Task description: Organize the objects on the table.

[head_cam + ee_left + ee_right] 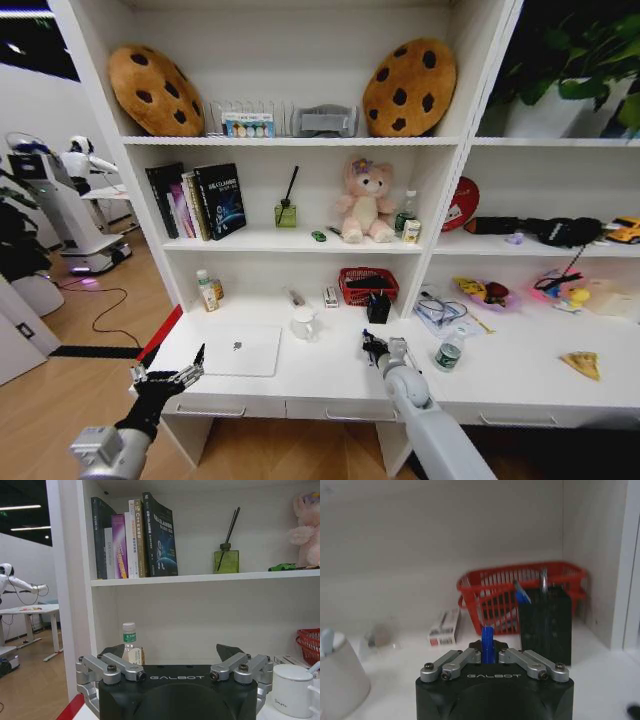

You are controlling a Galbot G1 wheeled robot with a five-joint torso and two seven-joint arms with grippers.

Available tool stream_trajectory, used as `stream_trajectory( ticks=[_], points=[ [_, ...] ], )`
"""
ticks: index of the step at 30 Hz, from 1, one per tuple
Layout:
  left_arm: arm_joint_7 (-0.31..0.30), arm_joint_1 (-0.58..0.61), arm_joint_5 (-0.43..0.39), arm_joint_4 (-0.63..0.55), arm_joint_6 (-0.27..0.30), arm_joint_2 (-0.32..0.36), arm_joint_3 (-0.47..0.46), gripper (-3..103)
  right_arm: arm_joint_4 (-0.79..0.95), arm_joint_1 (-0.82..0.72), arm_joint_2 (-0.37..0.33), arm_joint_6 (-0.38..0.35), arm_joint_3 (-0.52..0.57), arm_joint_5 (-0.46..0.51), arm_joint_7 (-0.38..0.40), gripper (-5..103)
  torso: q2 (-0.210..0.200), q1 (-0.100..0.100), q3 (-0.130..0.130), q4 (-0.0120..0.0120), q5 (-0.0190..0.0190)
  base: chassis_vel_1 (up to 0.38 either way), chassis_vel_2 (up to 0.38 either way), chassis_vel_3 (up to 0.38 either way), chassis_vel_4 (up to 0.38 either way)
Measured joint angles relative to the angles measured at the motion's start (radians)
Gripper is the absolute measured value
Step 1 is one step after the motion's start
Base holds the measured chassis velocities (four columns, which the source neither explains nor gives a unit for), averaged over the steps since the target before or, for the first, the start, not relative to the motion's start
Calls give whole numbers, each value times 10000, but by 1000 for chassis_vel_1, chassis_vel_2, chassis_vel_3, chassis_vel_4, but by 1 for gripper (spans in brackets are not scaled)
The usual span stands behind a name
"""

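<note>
the word "galbot" stands in pale letters on the black body of the left gripper (175,656) at the bottom centre of the left wrist view, and the same word stands on the black body of the right gripper (488,647) at the bottom centre of the right wrist view. small dark print sits low on the white mug (292,690) at the lower right of the left wrist view, and the book spines (131,535) at its upper left carry lettering, but neither can be read.

laptop (240,349) on table (330,385), mug (304,323) just right, basket (367,285) behind

Most of blue pen (487,642) hidden btwn right pincer (488,652) fingers; mug (293,690) cut off.
</note>
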Motion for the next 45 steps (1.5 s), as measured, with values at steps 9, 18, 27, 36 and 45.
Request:
stream_trajectory(
  ticks=[9,18,27,36,45],
  points=[
    [0,0,0,0,-1,0,0,100,-1865,2029,101,2213,168,-1381,-710,9,-1,1,0,2,2,0,0,0,0],
    [0,0,0,0,-2,0,0,100,-3404,3772,106,2827,184,-2214,-854,9,-1,2,1,2,-1,0,0,0,0],
    [0,0,-1,0,-2,1,0,100,-2649,3142,76,2402,224,-1990,-546,9,0,1,0,2,0,0,0,0,0],
    [0,0,0,0,-1,0,0,100,-2291,2646,15,2140,306,-1884,-214,9,0,0,-1,2,0,0,0,0,0],
    [0,0,-1,0,-1,0,0,100,-2623,2592,87,1905,278,-1874,-34,18,0,1,-1,3,0,0,0,0,0]
  ],
)
